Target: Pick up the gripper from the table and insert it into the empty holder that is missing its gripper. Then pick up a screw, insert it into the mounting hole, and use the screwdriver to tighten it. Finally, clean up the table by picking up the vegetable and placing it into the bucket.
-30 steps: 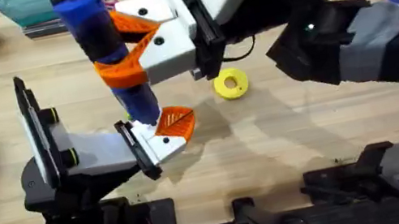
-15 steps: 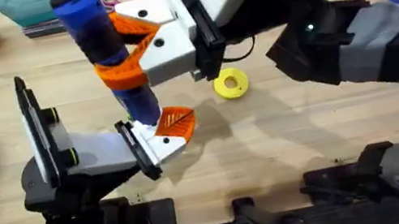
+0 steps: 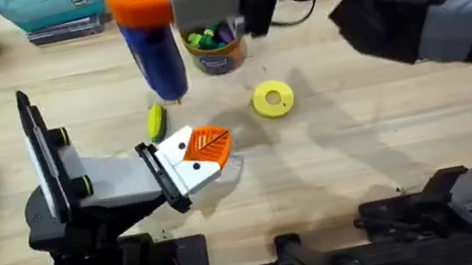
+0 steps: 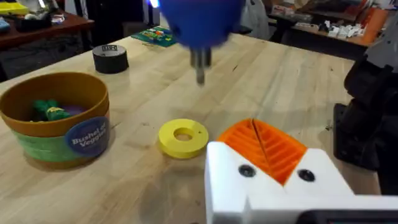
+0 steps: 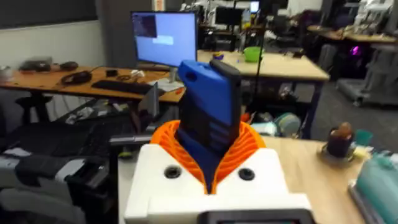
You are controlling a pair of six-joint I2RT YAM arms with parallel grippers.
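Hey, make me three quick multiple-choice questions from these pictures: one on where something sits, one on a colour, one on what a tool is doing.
1. Where does the vegetable lie?
A. In the bucket
B. On the table beside the holder
C. On the yellow disc

2. What colour is the screwdriver?
A. Blue
B. Green
C. Red

3. What is the right tool doing?
A. Open and empty
B. Clamped on the screwdriver
C. Clamped on the bucket

Answers:
1 B: overhead, it rests on bare wood just by the holder, apart from the bucket and yellow disc.
2 A: its body is bright blue.
3 B: the right wrist view shows the orange pads pressed on the blue body.
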